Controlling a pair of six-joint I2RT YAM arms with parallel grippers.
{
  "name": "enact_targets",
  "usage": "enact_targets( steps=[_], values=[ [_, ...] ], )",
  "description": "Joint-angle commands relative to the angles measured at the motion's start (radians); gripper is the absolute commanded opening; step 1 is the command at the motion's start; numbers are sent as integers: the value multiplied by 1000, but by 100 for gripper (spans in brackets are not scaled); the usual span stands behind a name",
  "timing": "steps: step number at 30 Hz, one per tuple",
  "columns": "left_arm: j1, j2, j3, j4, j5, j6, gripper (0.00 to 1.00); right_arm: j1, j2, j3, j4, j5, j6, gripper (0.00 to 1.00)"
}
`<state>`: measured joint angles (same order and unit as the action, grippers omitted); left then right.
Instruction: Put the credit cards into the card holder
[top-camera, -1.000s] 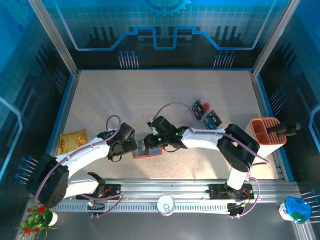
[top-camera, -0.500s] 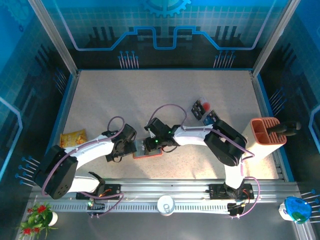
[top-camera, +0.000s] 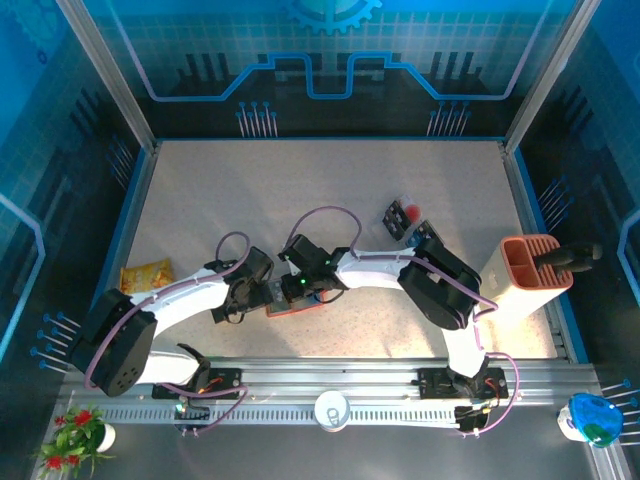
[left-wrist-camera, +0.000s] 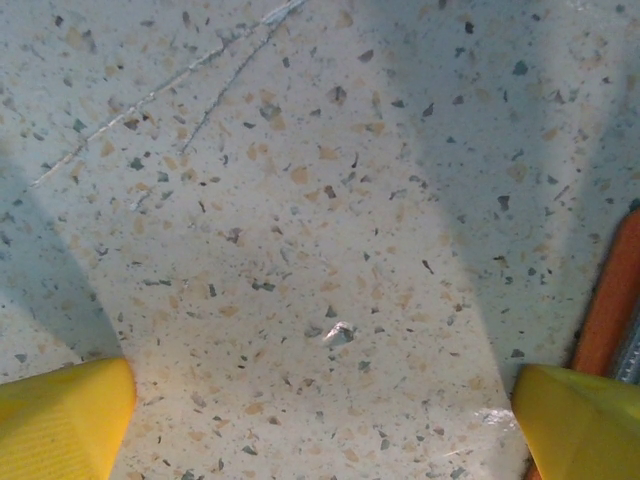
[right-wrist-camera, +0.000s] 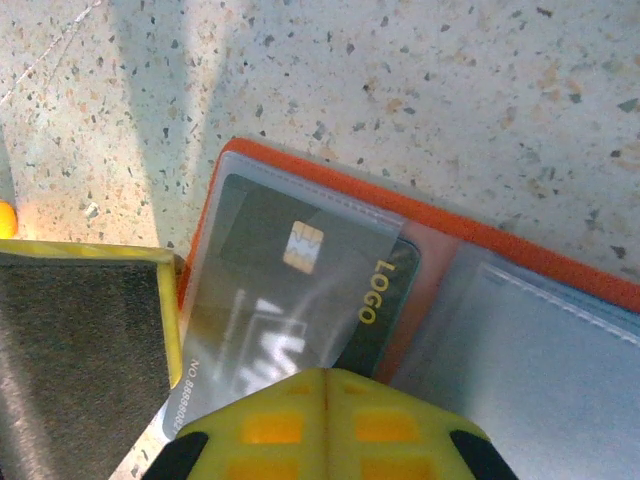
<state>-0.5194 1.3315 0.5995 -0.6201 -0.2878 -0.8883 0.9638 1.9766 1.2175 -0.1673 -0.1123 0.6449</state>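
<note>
The card holder (top-camera: 297, 306) lies open and flat on the table, red-orange rim (right-wrist-camera: 520, 250) up, grey clear pockets showing. A dark credit card (right-wrist-camera: 300, 270) with a gold chip and "LOGO" sits mostly inside the left pocket, its near end sticking out. My right gripper (right-wrist-camera: 325, 385) is shut, its tips right at that near end, most likely pinching it. My left gripper (left-wrist-camera: 320, 425) is open over bare table, one finger (right-wrist-camera: 80, 320) against the holder's left edge (left-wrist-camera: 610, 290). Two more cards (top-camera: 402, 215) lie at the back right, one partly under the right arm.
A terracotta slotted bin (top-camera: 530, 268) with a dark tool in it stands at the right edge. A yellow snack packet (top-camera: 146, 280) lies at the left. Near the front rail are a cup (top-camera: 332, 410), a small plant (top-camera: 75, 435) and a blue object (top-camera: 592, 418).
My right gripper has closed its jaws and slid left over the card holder, the arm folding further. The left arm drew in slightly, then held still.
</note>
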Motion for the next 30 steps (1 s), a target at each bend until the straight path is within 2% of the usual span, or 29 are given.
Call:
enact_targets(
  steps=[1, 10, 25, 30],
  values=[
    [11, -41, 14, 2, 7, 11, 99, 15, -55, 4, -52, 8, -22, 5],
    [32, -133, 19, -50, -9, 8, 99, -6, -83, -7, -59, 26, -34, 5],
    [40, -48, -7, -3, 10, 5, 99, -7, 31, 44, -45, -5, -31, 5],
    [40, -46, 1, 4, 15, 12, 99, -5, 12, 45, -43, -24, -28, 5]
  ],
)
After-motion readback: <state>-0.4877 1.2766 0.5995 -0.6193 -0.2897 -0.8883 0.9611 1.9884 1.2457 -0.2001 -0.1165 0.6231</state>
